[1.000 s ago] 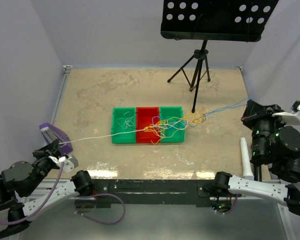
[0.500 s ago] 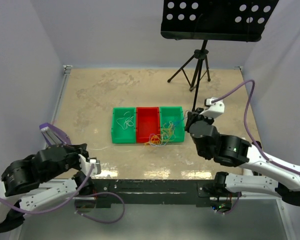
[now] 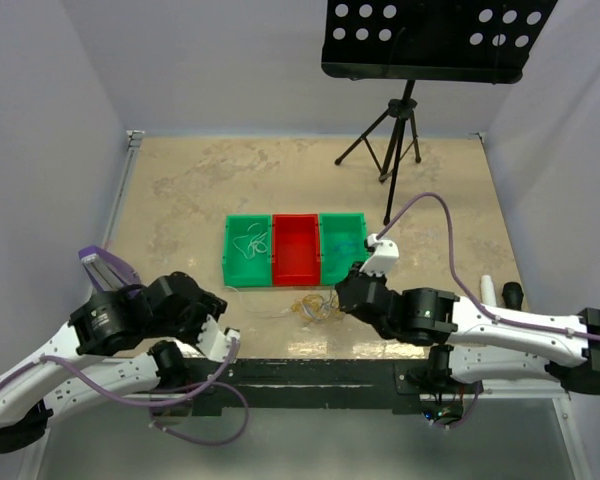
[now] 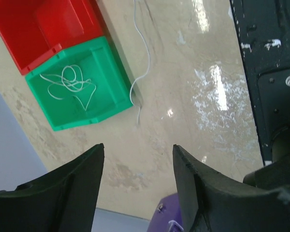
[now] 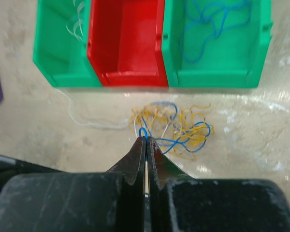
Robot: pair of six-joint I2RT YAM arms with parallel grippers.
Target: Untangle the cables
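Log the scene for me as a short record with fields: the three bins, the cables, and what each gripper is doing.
left green bin: holds a coiled white cable
red bin: empty
right green bin: holds a blue cable
tangle: yellow and blue cables on the table, in front of the bins
loose white cable: runs from the tangle toward the left green bin
left gripper: open, holding nothing
right gripper: shut on a blue loop at the tangle's near edge
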